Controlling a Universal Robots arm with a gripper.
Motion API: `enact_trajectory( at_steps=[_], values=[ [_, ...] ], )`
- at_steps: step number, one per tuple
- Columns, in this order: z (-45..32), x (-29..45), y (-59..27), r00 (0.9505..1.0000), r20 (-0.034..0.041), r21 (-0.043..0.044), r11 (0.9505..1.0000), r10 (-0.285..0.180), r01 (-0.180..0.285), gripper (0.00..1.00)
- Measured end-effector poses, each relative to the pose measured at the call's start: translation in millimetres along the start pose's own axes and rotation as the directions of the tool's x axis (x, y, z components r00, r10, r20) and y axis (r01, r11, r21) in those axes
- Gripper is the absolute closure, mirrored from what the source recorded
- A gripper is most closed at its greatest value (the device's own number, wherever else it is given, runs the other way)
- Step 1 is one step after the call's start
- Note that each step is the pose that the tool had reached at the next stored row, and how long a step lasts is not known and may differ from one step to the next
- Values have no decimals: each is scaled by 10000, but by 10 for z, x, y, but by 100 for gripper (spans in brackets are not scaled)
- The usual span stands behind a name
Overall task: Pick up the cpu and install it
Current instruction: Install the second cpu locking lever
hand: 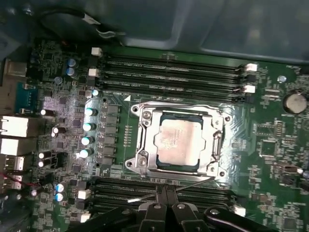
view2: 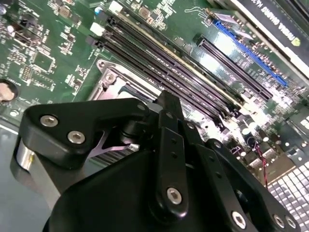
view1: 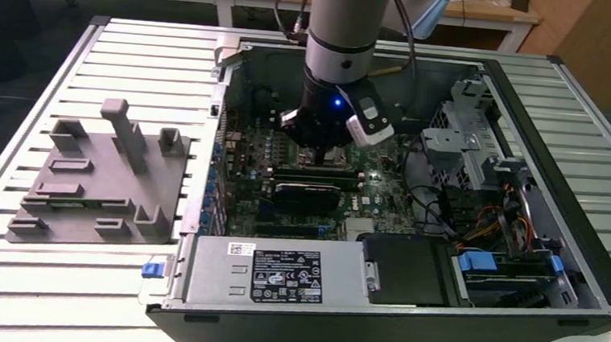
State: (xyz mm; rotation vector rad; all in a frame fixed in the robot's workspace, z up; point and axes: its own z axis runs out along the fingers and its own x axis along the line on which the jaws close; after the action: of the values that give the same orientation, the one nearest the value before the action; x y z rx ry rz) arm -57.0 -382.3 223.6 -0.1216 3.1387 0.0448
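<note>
The cpu (hand: 177, 141), a pale silvery square chip, lies flat inside the metal-framed socket (hand: 218, 145) on the green motherboard (hand: 270, 140) in the first wrist view. My gripper (hand: 165, 192) hangs just above the board beside the socket, over the memory slots, and is shut with nothing between its fingers. It does not touch the cpu. In the exterior view the gripper (view1: 323, 146) reaches down into the open computer case (view1: 526, 98) and covers the socket area. The second wrist view shows the black gripper (view2: 170, 113) linkage close over the socket frame (view2: 113, 82).
A grey plastic fixture block (view1: 106, 177) sits on the slatted table at the exterior view's left. Inside the case are memory slots (hand: 174, 72), a graphics card (view1: 306, 194), a power supply (view1: 277, 272) and a drive cage (view1: 469, 142) with cables.
</note>
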Motion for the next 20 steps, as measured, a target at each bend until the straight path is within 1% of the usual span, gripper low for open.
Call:
enact_trajectory(
  at_steps=[2,4,5,8,9,13,15,18,20],
  values=[
    [35,4,-1,10000,1,-7,10000,-1,1,89],
    [57,6,-2,10000,4,-46,10000,-2,2,89],
    [61,8,-4,10000,7,-105,9999,0,0,89],
    [65,16,-21,10000,26,-337,9994,19,-18,89],
    [66,19,-33,10000,31,-400,9992,20,-19,89],
    [68,35,-108,10000,39,-500,9987,25,-23,89],
    [71,65,-135,10000,44,-557,9984,27,-24,89],
    [80,142,-139,10000,52,-672,9977,26,-23,89],
    [102,159,-138,10000,56,-709,9975,27,-23,89]
  ],
)
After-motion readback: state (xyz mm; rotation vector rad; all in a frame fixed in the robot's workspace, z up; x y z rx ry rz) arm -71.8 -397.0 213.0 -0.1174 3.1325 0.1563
